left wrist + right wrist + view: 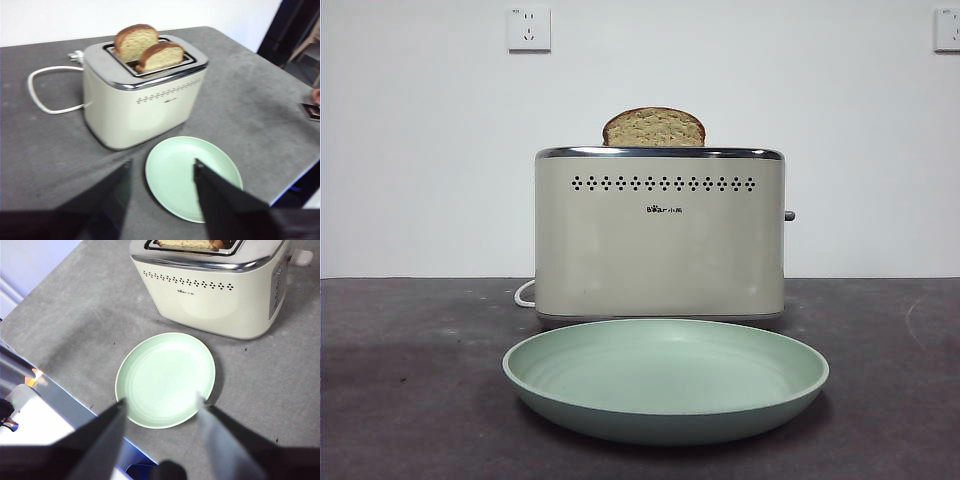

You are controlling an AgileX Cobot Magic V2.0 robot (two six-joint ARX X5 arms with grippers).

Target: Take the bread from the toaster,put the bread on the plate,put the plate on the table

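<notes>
Front view: nothing has been lifted yet. The bread is seen standing in the toaster, domed top above the chrome rim, a second slice beside it. In front of the toaster the plate lies empty on the surface. Left hand and right hand are held out to the sides, gripping nothing. Every step remains. A white cord trails beside the toaster; two wall sockets are seen behind it.
</notes>
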